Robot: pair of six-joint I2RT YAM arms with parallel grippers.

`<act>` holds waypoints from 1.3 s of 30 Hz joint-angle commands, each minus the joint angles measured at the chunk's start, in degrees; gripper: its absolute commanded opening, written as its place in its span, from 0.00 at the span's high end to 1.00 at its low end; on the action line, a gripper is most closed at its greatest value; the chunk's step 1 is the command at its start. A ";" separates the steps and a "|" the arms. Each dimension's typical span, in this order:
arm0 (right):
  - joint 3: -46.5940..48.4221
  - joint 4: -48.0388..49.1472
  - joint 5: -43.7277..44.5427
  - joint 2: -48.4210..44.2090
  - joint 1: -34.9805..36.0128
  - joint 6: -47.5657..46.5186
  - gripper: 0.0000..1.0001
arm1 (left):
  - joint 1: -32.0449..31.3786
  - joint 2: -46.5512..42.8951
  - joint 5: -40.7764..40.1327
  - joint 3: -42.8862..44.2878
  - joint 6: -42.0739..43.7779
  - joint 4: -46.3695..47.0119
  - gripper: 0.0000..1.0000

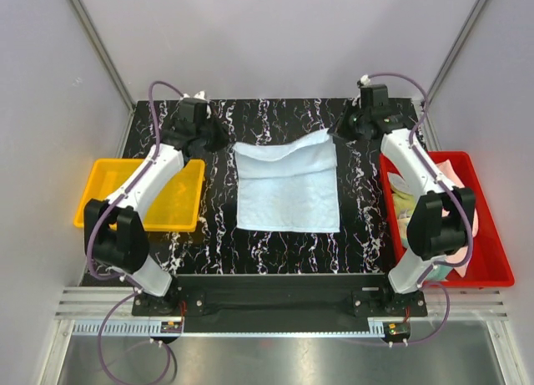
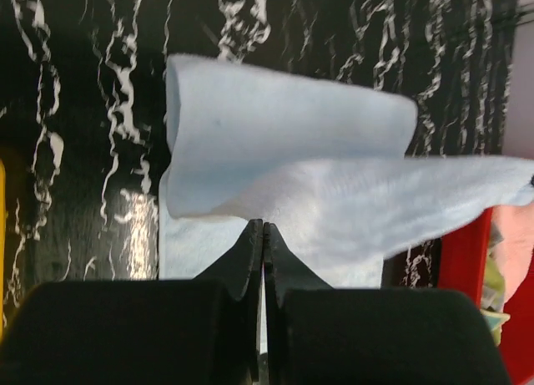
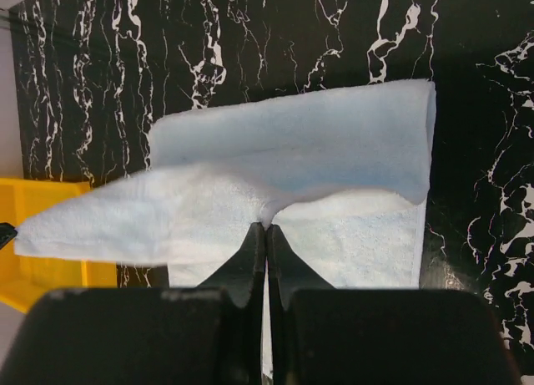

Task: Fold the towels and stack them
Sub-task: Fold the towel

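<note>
We see two matching arms, the left arm [image 1: 158, 169] and the right arm [image 1: 410, 155], each built of glossy white link shells joined by bulky matte black joint housings. A thin purple cable [image 1: 155, 97] loops out from each wrist, and another trails from each black base [image 1: 158, 303]. Small white connector plugs sit on top of the wrist housings. Through the wrist cameras the left claw [image 2: 264, 228] and the right claw [image 3: 266, 228] look alike to us. Each has two flat black fingers [image 2: 240, 264], broad at the root and tapering to thin pointed tips, on a wide black block with rounded corners.
</note>
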 commanded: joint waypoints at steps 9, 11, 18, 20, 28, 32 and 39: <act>-26.17 0.89 -6.32 -9.14 -0.06 0.39 1.00 | -4.16 -6.87 8.70 -27.45 -0.38 14.31 1.00; -29.36 1.69 -5.18 -8.80 -0.06 0.48 1.00 | -6.00 -6.26 8.36 -31.48 -0.82 15.30 1.00; -36.58 2.13 -7.19 -10.01 0.03 -0.22 1.00 | -7.51 -6.61 7.22 -36.16 -0.56 15.22 1.00; -37.29 2.13 -8.59 -11.25 0.03 -0.13 1.00 | -7.42 -7.39 6.60 -36.08 -0.30 13.91 1.00; -34.39 -0.60 -7.19 -12.05 0.12 -1.02 1.00 | -7.51 -9.77 1.59 -30.72 0.84 7.48 1.00; -35.97 1.42 -8.25 -12.13 0.12 -0.31 1.00 | -7.42 -9.86 2.12 -32.64 0.67 8.79 0.79; -36.23 1.60 -8.16 -12.57 0.12 -0.40 1.00 | -8.39 -9.78 2.46 -34.94 -1.88 11.96 0.63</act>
